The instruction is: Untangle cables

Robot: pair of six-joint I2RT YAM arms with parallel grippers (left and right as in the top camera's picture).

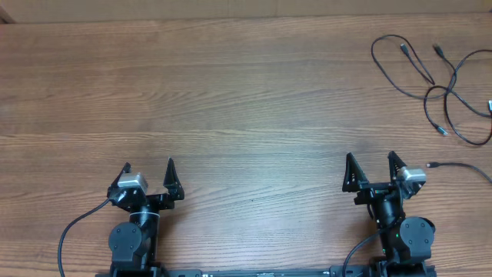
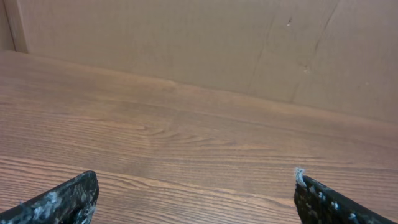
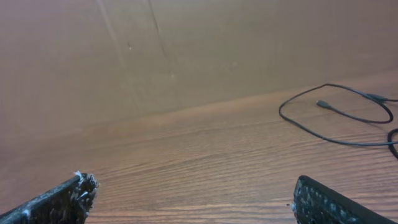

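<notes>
Thin black cables [image 1: 450,88] lie in loose crossing loops at the table's far right, with small plug ends showing. One more strand [image 1: 461,167] lies just right of my right arm. In the right wrist view a cable loop [image 3: 336,118] shows at the right, far ahead of the fingers. My left gripper [image 1: 148,168] is open and empty near the front left edge; its view [image 2: 196,186] shows only bare wood. My right gripper [image 1: 371,161] is open and empty near the front right, well short of the cables [image 3: 193,186].
The wooden table [image 1: 231,100] stretches wide between the arms and the back. A brown cardboard wall [image 2: 186,43] stands along the far edge. Thick black arm wires [image 1: 77,223] trail beside each base.
</notes>
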